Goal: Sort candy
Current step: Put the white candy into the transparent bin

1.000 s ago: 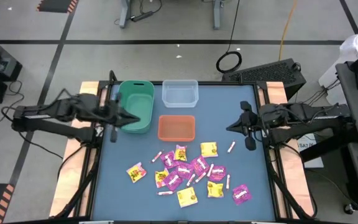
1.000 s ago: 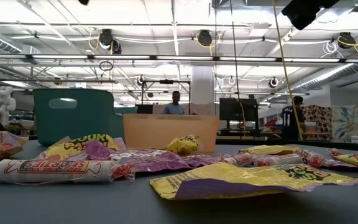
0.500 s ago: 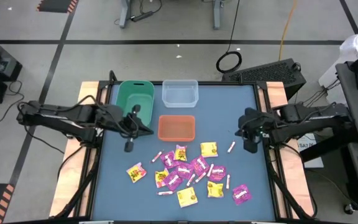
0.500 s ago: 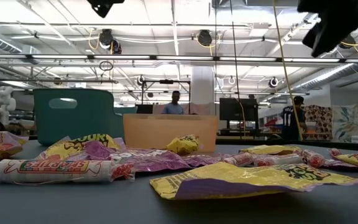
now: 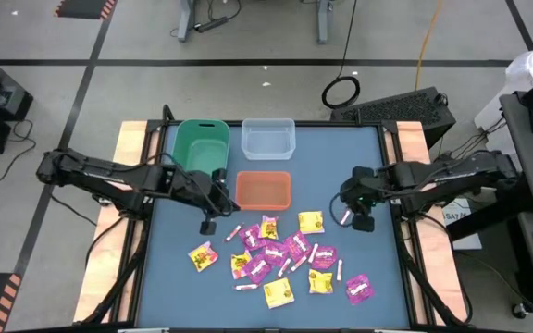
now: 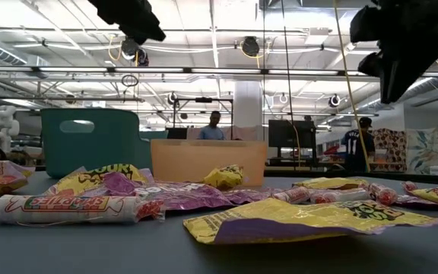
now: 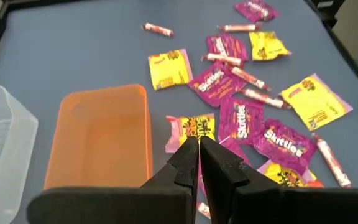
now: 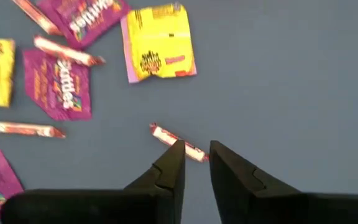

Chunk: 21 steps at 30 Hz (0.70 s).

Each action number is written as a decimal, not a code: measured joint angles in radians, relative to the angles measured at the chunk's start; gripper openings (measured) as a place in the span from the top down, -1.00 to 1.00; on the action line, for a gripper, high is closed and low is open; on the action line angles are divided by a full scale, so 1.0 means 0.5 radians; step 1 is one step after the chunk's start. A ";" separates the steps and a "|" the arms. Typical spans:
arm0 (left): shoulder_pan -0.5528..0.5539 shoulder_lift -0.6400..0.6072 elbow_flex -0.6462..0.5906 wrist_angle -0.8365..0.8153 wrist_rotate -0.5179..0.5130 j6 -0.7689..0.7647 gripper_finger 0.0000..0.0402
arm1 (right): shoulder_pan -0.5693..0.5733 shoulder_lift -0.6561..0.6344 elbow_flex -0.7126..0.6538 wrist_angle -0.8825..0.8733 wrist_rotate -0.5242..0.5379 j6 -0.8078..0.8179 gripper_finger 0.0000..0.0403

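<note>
Fingers of my left gripper [image 7: 198,144] are pressed together, empty, above the back-left edge of the candy [image 5: 280,254] pile, just beside the orange bin [image 5: 263,191]. My right gripper [image 8: 196,151] is barely parted over a lone stick [image 8: 178,142] lying apart from the pile, near the table's [image 5: 378,277] right edge. Orange bin, green bin [image 5: 201,148] and clear bin [image 5: 267,139] all look empty. Bare blue surface lies left of the pile and along the front corners.
</note>
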 joint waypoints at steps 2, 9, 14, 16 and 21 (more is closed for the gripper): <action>-0.001 0.037 0.000 0.007 -0.003 0.000 0.88 | 0.000 0.062 0.000 0.001 0.000 -0.033 0.63; -0.028 0.116 0.000 0.077 -0.004 -0.003 0.88 | 0.104 0.271 0.000 0.000 0.055 -0.204 0.46; -0.060 0.126 -0.001 0.104 -0.004 -0.003 0.88 | 0.204 0.395 -0.012 0.010 0.136 -0.254 0.30; -0.070 0.126 -0.001 0.104 -0.004 -0.003 0.88 | 0.234 0.433 -0.047 0.018 0.151 -0.254 0.24; -0.103 0.126 -0.001 0.106 -0.138 0.009 0.88 | 0.283 0.485 -0.196 0.098 0.164 -0.255 0.14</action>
